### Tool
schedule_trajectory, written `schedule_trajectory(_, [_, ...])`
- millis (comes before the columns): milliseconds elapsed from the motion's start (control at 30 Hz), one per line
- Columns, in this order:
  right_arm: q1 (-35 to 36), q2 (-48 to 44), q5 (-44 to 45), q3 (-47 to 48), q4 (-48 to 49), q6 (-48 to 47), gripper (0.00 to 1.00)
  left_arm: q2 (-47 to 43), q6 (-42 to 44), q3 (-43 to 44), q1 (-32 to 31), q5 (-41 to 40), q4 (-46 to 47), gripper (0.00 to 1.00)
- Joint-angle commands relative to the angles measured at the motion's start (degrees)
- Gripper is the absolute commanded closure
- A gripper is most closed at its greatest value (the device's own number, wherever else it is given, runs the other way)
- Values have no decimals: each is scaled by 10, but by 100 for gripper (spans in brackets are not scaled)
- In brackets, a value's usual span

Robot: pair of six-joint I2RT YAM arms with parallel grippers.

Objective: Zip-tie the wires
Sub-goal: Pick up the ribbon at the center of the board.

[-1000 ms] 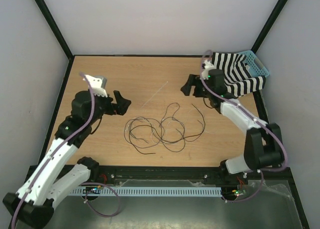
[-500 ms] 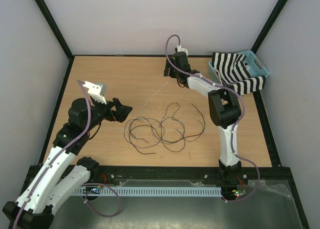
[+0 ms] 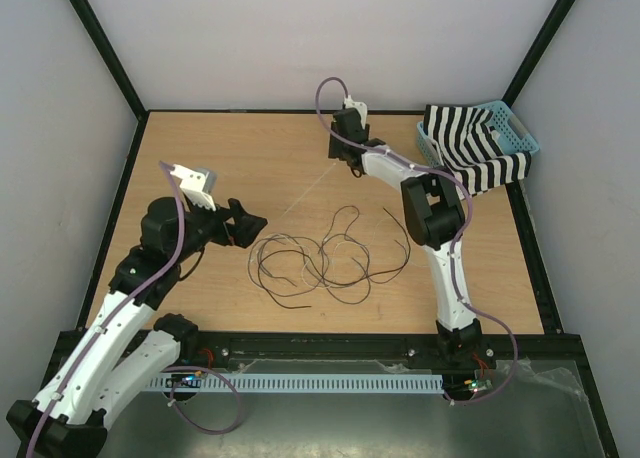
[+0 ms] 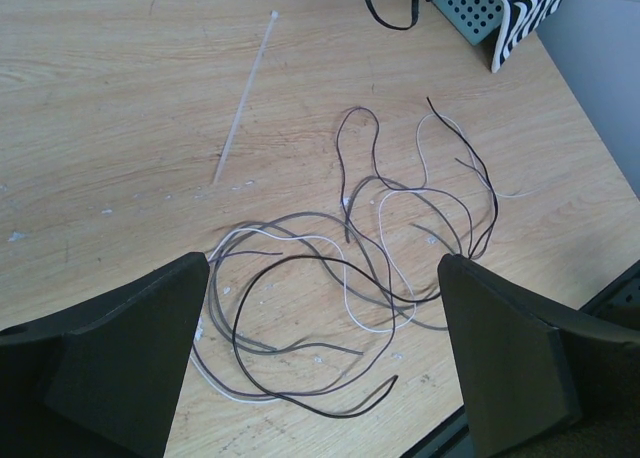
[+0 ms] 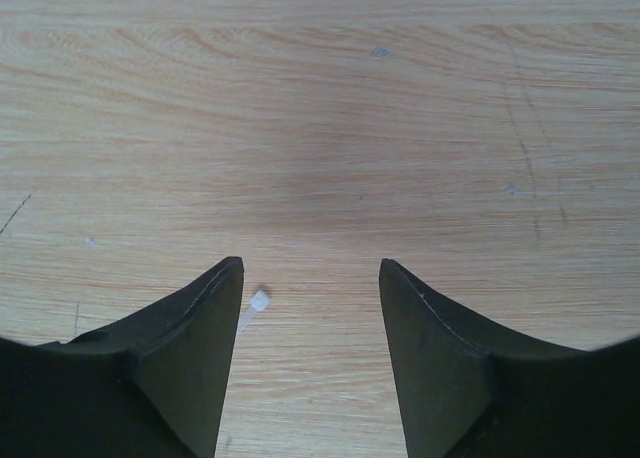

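The wires (image 3: pixel 322 260) lie as a loose tangle of thin dark and pale strands mid-table, also filling the left wrist view (image 4: pixel 345 193). The zip tie (image 3: pixel 308 192) is a whitish strip lying flat beyond them, straight on the wood (image 4: pixel 245 98). My left gripper (image 3: pixel 246 221) hovers at the tangle's left edge, wide open (image 4: pixel 322 263), with nothing between its fingers. My right gripper (image 3: pixel 343 161) reaches over the zip tie's far end. It stands open (image 5: pixel 310 265), and the zip tie's head (image 5: pixel 259 301) lies on the table just inside its left finger, untouched.
A blue basket (image 3: pixel 516 128) holding a black-and-white striped cloth (image 3: pixel 470 150) sits in the far right corner. Black frame posts and grey walls border the table. A black rail runs along the near edge (image 3: pixel 320 350).
My right arm swung left from beside the basket and stretched to the far middle over the zip tie's end, its jaws narrowing. The left gripper edged slightly toward the wires.
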Motion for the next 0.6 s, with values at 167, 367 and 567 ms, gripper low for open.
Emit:
schedule_trajectory(167, [28,31,25,34,-16,-29,35,9,-17,-9,3,19,8,1])
schedule_trajectory(367, [34,41,41,34,-20,-24,42,10,-22,-12,3,18,8,1])
schedule_trajectory(567, [38,47,45,30,-23,-18,44,9,-18,-13,3,17,6,1])
